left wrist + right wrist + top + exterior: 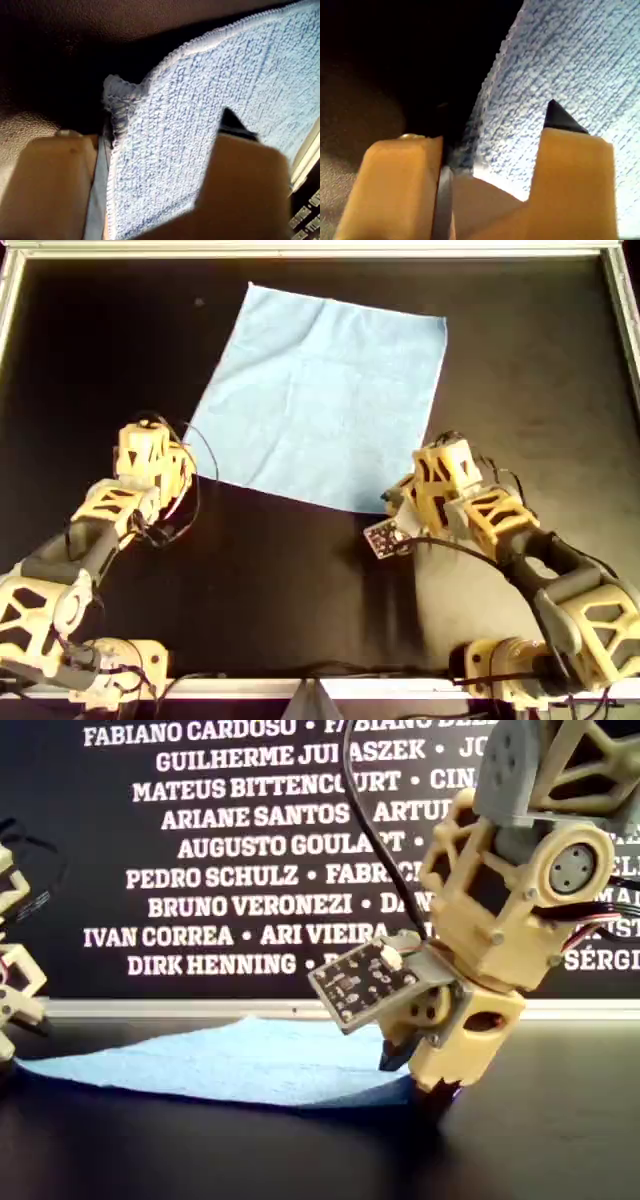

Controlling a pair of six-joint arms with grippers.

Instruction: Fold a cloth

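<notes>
The light blue cloth [320, 390] lies spread flat on the black table, turned slightly. My first gripper [400, 502] is at the cloth's near right corner in the overhead view. It is the large gripper in the exterior view [420, 1070]. In the first wrist view [150, 127] its jaws stand apart with the puckered corner of the cloth [225, 75] between them. My second gripper [178, 465] is at the near left corner. In the second wrist view [482, 125] its jaws stand apart astride the edge of the cloth [580, 60]. The cloth [240, 1065] rises slightly near the first gripper.
A white frame [320, 250] rims the black table. A black banner with white names [250, 850] stands behind the far edge. A small circuit board [382, 538] sticks out beside the first gripper. Both arm bases sit at the near edge.
</notes>
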